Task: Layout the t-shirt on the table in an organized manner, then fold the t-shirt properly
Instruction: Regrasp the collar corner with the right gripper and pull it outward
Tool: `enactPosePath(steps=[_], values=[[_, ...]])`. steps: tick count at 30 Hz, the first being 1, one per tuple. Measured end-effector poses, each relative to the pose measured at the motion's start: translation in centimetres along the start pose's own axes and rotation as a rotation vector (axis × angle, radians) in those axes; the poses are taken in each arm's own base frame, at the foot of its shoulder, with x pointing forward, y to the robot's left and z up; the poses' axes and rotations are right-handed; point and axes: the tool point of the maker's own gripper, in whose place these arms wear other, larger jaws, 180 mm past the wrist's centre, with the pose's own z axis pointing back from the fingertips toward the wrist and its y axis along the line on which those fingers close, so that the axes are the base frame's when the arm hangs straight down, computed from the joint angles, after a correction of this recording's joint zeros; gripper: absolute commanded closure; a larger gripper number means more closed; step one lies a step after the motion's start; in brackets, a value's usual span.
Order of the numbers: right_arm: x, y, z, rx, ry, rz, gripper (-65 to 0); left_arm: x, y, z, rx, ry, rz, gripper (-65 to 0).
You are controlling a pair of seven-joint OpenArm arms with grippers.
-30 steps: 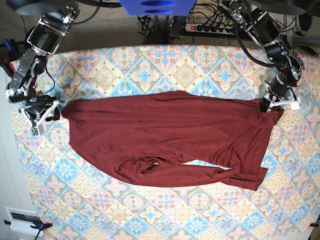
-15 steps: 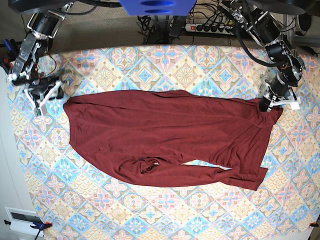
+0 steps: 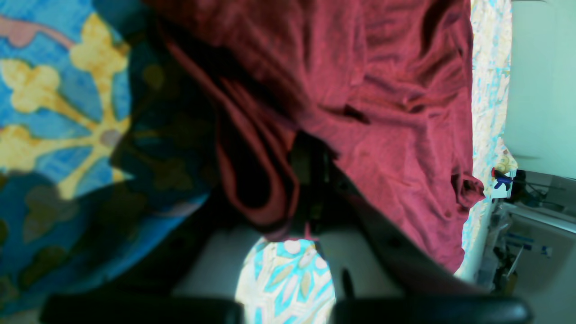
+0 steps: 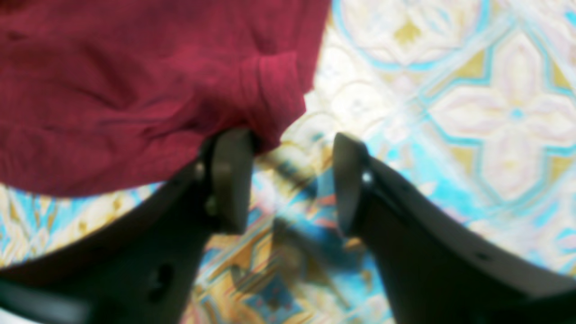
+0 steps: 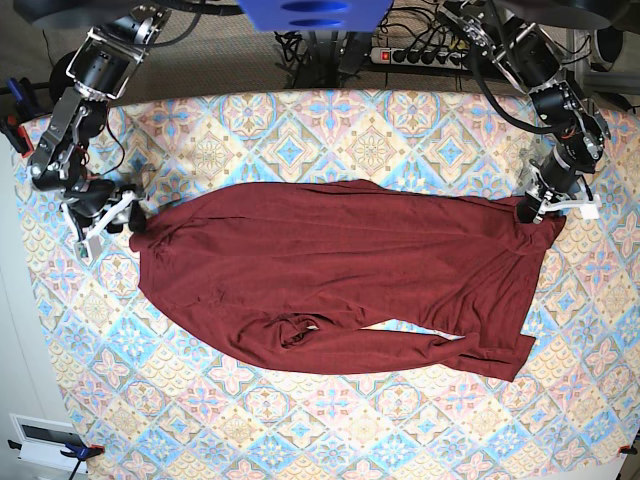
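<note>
Much of the left wrist view is being taken up by shadow and blur, so the left tool (image 3: pixel 310 198) is being seen only as dark shapes with maroon cloth bunched about them; its jaws are being kept nearly closed, pinching a corner of the t-shirt (image 5: pixel 340 275), a grip also being suggested in the base view, where that tool (image 5: pixel 531 211) is being pressed into the garment's right-hand upper corner. The right wrist view is being softened by blur as well, yet the right tool (image 4: pixel 288 180) is being shown with its jaws spread wide and nothing between them; one finger (image 4: pixel 229 175) is being touched or just overlapped by a folded edge of the cloth (image 4: pixel 274 99), though which cannot be told. In the base view that tool (image 5: pixel 105 215) is being seen just beside the garment's left end. The t-shirt is being spread lengthwise across the middle of the desk (image 5: pixel 300 420), a plain dark maroon-red with no print, mostly flat but wrinkled. A long sleeve is being laid along its lower edge, with a small twisted loop near the lower centre, and cloth is being bunched at both ends. The patterned desk covering is being cut off at the frame edges.
</note>
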Motion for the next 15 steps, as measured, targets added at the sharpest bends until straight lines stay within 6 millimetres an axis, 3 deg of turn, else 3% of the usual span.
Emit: enactPosePath(steps=[2, 7, 11, 15], values=[[-1.9, 0.2, -0.3, 0.002, 0.054, -0.012, -32.8, 0.0, 0.0, 0.0, 0.000, 0.000, -0.001, 0.0], [-0.5, 1.1, -0.8, 0.076, -0.026, -0.083, -32.0, 0.0, 0.0, 0.0, 0.000, -0.002, 0.000, 0.0], [-1.3, 1.3, -0.9, 0.081, -0.006, -0.089, -32.0, 0.1, 0.0, 0.0, 0.000, -0.003, 0.000, 0.0], [-0.8, 1.2, -1.0, 0.078, -0.029, -0.088, -31.6, 0.1, -0.1, 0.0, -0.001, -0.002, -0.001, 0.0]])
